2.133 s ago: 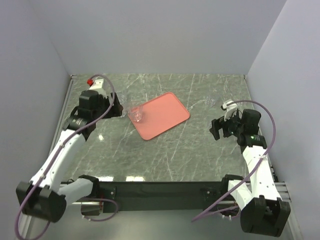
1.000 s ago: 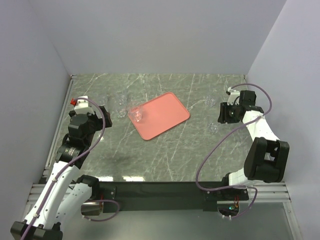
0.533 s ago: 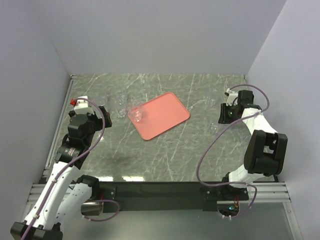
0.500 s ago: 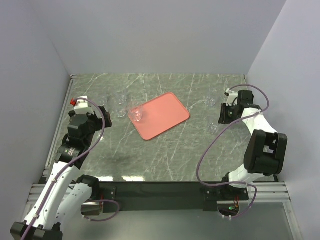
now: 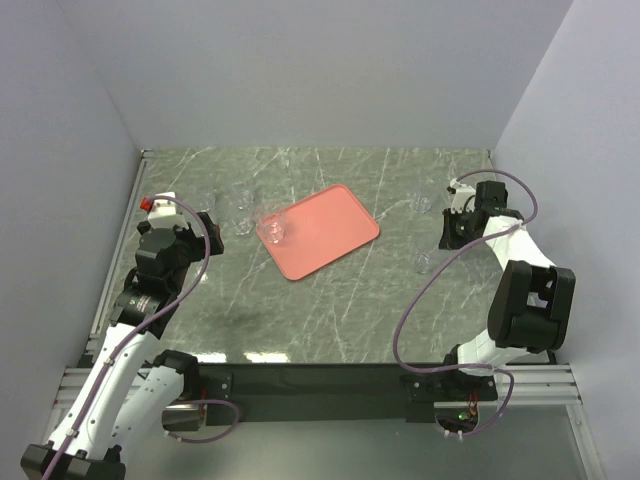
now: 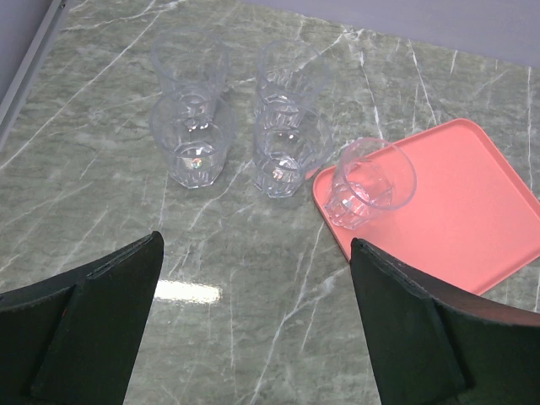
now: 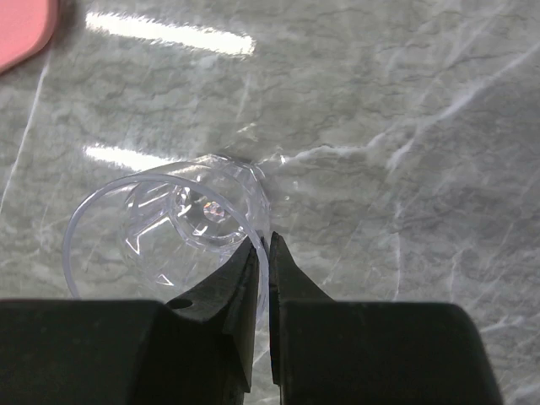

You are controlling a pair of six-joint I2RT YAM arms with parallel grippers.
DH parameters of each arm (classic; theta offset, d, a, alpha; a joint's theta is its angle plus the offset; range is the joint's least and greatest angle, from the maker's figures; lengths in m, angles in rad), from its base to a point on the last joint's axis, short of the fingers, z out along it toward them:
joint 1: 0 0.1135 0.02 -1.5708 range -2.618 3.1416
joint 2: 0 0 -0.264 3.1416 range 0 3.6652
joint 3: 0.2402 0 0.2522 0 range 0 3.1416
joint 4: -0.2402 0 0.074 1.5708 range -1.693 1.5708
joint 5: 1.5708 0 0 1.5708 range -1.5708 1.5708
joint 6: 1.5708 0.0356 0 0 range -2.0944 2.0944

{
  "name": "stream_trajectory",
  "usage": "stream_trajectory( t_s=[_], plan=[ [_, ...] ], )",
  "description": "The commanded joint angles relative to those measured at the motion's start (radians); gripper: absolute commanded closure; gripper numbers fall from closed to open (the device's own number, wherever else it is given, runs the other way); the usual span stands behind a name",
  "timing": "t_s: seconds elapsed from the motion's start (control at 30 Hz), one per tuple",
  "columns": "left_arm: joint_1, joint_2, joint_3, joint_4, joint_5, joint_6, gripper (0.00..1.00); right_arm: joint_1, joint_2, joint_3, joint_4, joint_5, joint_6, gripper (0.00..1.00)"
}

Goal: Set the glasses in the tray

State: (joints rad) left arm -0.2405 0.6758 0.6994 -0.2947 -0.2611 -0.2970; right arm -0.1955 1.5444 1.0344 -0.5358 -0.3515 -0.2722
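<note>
The salmon-pink tray [image 5: 330, 228] lies at the table's middle, and one clear glass [image 5: 272, 230] stands on its left corner. That glass [image 6: 369, 181] and the tray [image 6: 460, 202] also show in the left wrist view, with several more glasses [image 6: 192, 143] grouped on the marble to the left of the tray. My left gripper [image 6: 253, 329] hangs open above bare marble, short of them. My right gripper [image 7: 268, 253] is shut on the rim wall of a glass [image 7: 164, 228] at the right side of the table [image 5: 424, 262].
Another glass [image 5: 420, 200] stands behind the right gripper [image 5: 443, 243], near the right wall. The left gripper [image 5: 208, 238] is close to the table's left edge. Grey walls enclose the marble table [image 5: 330, 300] on three sides.
My right gripper's jaws have closed onto the rim of the glass at the right, and that glass shifted slightly toward the near side. The left arm has moved a little to the left.
</note>
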Motion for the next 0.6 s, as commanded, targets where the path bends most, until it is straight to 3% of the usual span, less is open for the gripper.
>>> stream_trajectory(
  t_s=[0.0,0.27,0.57],
  plan=[
    [0.001,-0.016,0.000,0.049,-0.012,0.015,0.02,-0.004,-0.076,0.056,-0.033,-0.082,-0.068,0.94],
    [0.001,-0.016,-0.003,0.049,-0.018,0.016,0.02,0.045,-0.124,0.108,-0.102,-0.240,-0.124,0.96],
    [0.001,-0.001,-0.001,0.049,-0.023,0.019,0.02,0.240,-0.057,0.223,-0.110,-0.233,-0.090,0.95]
  ],
)
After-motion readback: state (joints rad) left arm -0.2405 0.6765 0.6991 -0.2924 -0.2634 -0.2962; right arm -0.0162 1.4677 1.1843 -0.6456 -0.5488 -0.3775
